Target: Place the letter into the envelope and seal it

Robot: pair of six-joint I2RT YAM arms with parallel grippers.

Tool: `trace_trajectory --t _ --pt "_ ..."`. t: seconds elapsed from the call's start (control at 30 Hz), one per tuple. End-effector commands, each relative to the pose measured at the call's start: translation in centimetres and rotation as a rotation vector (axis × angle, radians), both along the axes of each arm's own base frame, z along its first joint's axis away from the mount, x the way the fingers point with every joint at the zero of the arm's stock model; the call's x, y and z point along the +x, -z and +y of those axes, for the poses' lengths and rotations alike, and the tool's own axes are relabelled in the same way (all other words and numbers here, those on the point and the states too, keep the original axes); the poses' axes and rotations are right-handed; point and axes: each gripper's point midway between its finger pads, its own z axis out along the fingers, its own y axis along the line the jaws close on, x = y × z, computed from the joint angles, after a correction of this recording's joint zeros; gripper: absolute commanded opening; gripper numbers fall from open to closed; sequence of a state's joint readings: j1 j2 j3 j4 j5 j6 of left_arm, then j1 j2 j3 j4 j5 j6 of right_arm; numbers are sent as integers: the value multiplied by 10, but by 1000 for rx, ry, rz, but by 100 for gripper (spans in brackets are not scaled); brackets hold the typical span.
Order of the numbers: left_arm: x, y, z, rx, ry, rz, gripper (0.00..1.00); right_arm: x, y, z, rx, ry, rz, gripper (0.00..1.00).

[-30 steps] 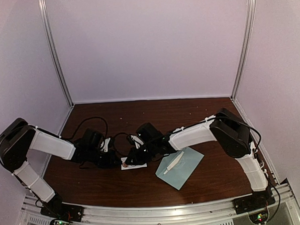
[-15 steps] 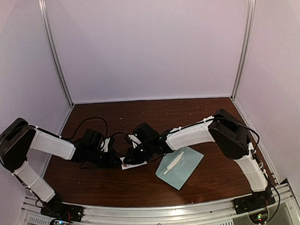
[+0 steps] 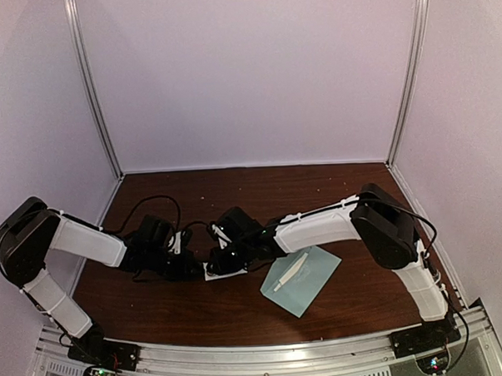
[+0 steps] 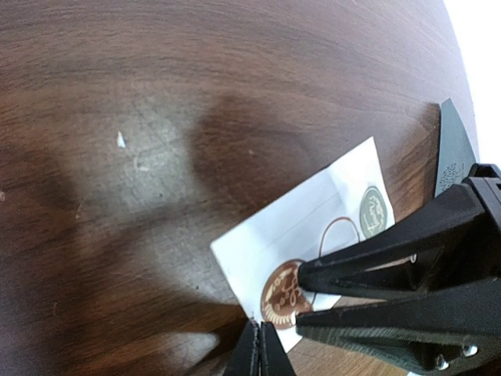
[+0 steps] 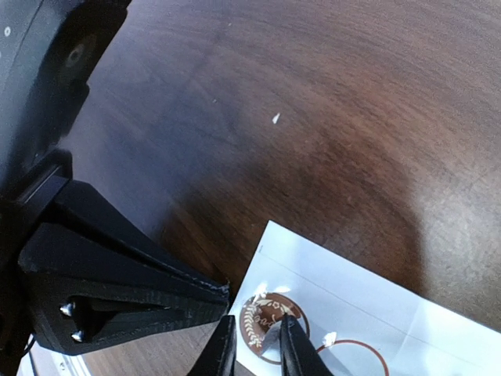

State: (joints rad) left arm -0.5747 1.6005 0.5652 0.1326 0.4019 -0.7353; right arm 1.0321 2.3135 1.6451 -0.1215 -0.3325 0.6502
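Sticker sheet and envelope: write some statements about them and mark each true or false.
1. A white strip lies on the envelope. True.
2. The right gripper holds the envelope. False: it is at the sheet, its fingers slightly apart on either side of the brown sticker.
3. The sheet carries one sticker only. False: there is also a grey-green sticker.
4. Neither gripper touches the envelope. True.
5. The left gripper is wide open. False: its fingers are together at the sheet's edge.
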Motion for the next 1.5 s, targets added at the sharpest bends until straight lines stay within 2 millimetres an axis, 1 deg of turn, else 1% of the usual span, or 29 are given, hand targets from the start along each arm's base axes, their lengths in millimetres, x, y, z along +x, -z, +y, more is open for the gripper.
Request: trace_trajectory --t 0.0,0.2,0.4,0.5,0.63,0.77,0.83,0.87,0.93,1.07,1.1,1.17,1.2,1.27,1.33,1.4,1.47 --pt "5 -3 -2 -7 2 -20 2 11 17 -31 -158 73 -46 21" --pt "6 -3 -2 -8 1 -20 2 14 16 -34 -178 83 -70 20" --pt "6 -4 -2 -10 0 -20 2 16 27 -37 -209 91 -72 18" --pt "6 -4 -2 -10 -2 -21 2 13 28 -32 -191 76 -58 16" --pt "6 -3 -2 -10 -2 -21 2 12 25 -25 -170 68 -56 12" --pt "7 -5 -3 -14 -3 -26 2 13 27 -24 -166 70 -59 2" --pt "8 -7 -3 -17 -7 -34 2 12 23 -20 -146 61 -59 0" --pt "9 -9 -2 -17 -12 -39 2 12 19 -18 -129 55 -62 0" --pt "11 -15 -1 -18 -23 -58 2 11 6 -11 -71 38 -72 0" --pt "17 -32 7 -7 -64 -108 3 2 -35 0 106 -26 -97 0" --pt "19 -37 10 -6 -77 -122 4 -1 -48 3 158 -48 -105 0" --pt "21 -49 18 -10 -113 -150 8 -8 -67 4 234 -83 -114 0" --pt "23 -60 22 -20 -132 -178 13 -11 -76 4 269 -100 -120 0" --pt "23 -74 31 -27 -167 -212 27 -17 -92 2 329 -127 -133 0" --pt "21 -84 35 -45 -175 -227 38 -23 -107 -1 384 -154 -151 0" --pt "17 -88 35 -57 -167 -216 47 -27 -116 -4 417 -172 -169 0" --pt "13 -92 31 -92 -153 -197 57 -28 -120 -7 421 -185 -184 0"
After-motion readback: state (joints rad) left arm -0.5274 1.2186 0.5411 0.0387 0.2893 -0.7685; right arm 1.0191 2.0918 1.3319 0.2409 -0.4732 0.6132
